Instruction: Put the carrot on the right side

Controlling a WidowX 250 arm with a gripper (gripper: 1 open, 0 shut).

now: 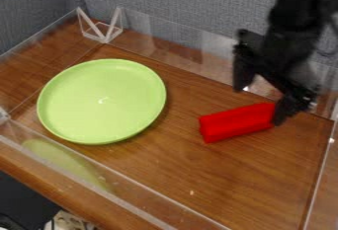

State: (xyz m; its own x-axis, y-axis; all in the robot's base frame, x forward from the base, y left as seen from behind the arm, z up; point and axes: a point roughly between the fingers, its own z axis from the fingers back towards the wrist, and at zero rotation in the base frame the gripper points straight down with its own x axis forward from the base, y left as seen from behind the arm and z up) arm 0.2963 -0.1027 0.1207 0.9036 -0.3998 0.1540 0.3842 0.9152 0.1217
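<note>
- Your claw [280, 88] hangs just above the far end of the carrot [239, 121], jaws spread wide and holding nothing. It points almost straight down. One dark finger [286, 107] overlaps the carrot's far end in this view; you cannot tell from here whether it touches or only passes in front.
- The carrot lies flat on the wooden table [185, 170], well to the right of the green plate [102, 99], one end angled toward the claw. Nothing pins or props it; it rests on its long side, so it should stay put.
- Judgement: with the carrot already right of the plate and the jaws empty, the placing looks done. Open jaws above the carrot fit a release, not a pick.
- The plate is bare, left of the carrot and well apart from it.
- A clear wall [199, 46] rings the table; its right-hand edge stands near the carrot, so you have little room beyond it. Watch that the finger does not nudge the carrot's end on any sideways move.
- A small wire stand [101, 23] sits in the far corner beyond the plate, well away from everything.
</note>
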